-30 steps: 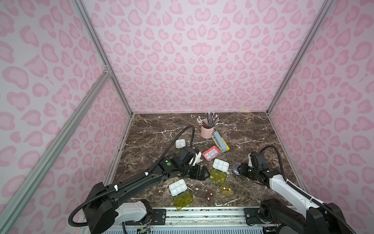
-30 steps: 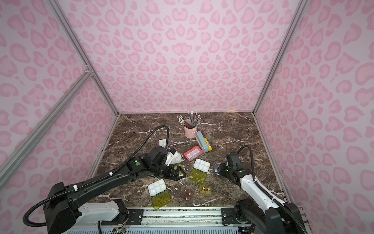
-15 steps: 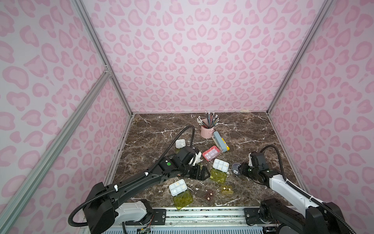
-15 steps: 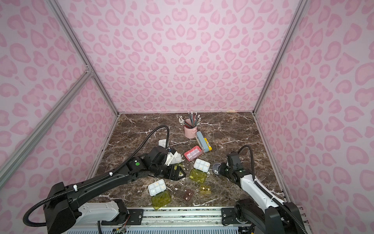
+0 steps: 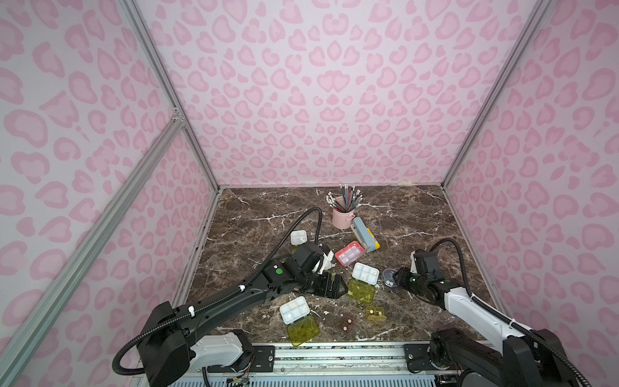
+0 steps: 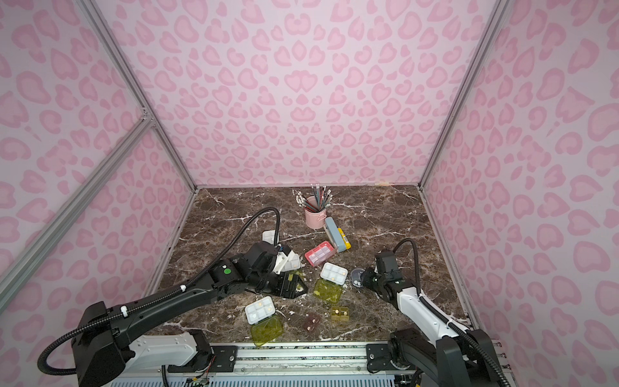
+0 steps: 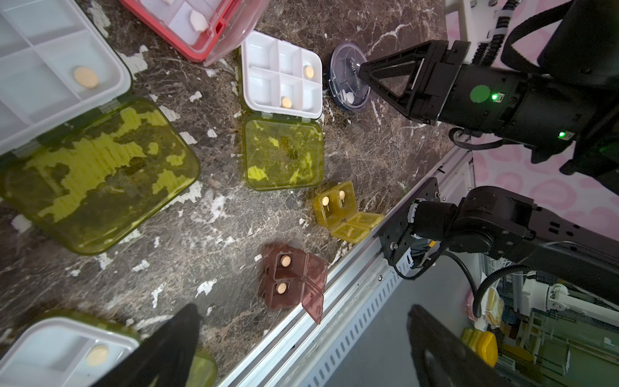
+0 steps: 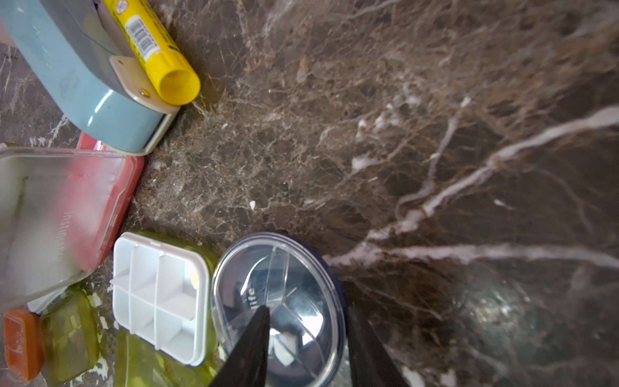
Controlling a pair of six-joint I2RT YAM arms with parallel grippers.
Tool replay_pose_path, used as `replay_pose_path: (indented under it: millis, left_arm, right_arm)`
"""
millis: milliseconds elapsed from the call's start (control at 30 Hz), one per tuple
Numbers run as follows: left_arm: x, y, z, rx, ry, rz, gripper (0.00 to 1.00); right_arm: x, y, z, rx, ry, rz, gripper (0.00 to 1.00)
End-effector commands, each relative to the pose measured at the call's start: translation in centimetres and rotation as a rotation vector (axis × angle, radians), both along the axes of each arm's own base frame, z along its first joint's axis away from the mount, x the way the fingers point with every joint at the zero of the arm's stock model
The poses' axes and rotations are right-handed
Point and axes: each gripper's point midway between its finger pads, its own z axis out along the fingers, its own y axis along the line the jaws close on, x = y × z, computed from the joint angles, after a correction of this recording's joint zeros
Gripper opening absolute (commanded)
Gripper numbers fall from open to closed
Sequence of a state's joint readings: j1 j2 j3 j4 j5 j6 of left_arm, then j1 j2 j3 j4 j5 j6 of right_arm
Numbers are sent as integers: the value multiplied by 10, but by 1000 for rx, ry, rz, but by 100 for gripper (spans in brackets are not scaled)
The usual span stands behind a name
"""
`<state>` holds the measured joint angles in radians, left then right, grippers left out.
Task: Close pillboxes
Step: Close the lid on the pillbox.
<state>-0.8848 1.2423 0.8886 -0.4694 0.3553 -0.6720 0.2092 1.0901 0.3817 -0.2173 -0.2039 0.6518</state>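
- The round dark-blue pillbox (image 8: 284, 268) is right under the right gripper (image 8: 308, 310). Its clear lid looks flat down, and a white pill shows through it.
- One of that gripper's black fingers (image 8: 254, 341) is over the lid and the other is outside the rim, so the box's edge sits between the jaws. They're partway in, and honestly I can't tell if it's pinching or just resting there.
- Just beside the round box, on the side away from that gripper, is a white tray (image 8: 157, 291). Its yellow-green lid (image 7: 284, 154) is flopped open flat on the marble table (image 8: 402, 134).
- Further out from the gripper is the pink pillbox (image 8: 100, 187) with its clear lid tilted up. Past that is the grey-blue stapler (image 8: 83, 90), with the yellow glue stick (image 8: 154, 47) lying against it.
- The left gripper (image 7: 303, 308) has its jaws spread wide with nothing between them.
- The brown pillbox (image 7: 284, 278) is close in front of the left gripper and the olive pillbox (image 7: 335, 204) is a bit beyond it. Both are open with pills inside.
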Motion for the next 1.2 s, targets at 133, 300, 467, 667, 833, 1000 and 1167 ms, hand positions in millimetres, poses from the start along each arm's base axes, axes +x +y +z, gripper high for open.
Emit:
replay_pose_path:
  millis: [133, 300, 467, 667, 833, 1000, 1167]
  left_arm:
    - [4, -5, 5, -25, -24, -6, 98]
    - [5, -5, 3, -26, -31, -2, 98]
    - [10, -3, 14, -37, -83, 9, 98]
    - [14, 3, 20, -64, -134, 42, 98]
    - [11, 10, 17, -77, -142, 70, 98]
    - [5, 25, 20, -78, -157, 99, 99]
    - [-4, 38, 19, -88, -160, 117, 99]
  right_arm:
    - [-18, -10, -11, -45, 74, -17, 42]
    - [-14, -9, -4, -38, 43, -16, 49]
    - [-1, -5, 20, -21, -60, -1, 59]
    - [5, -2, 47, -10, -152, 23, 61]
    - [-1, 7, 64, 55, -219, 53, 65]
    - [-12, 24, 78, 143, -259, 107, 68]
    - [-27, 41, 85, 183, -255, 176, 70]
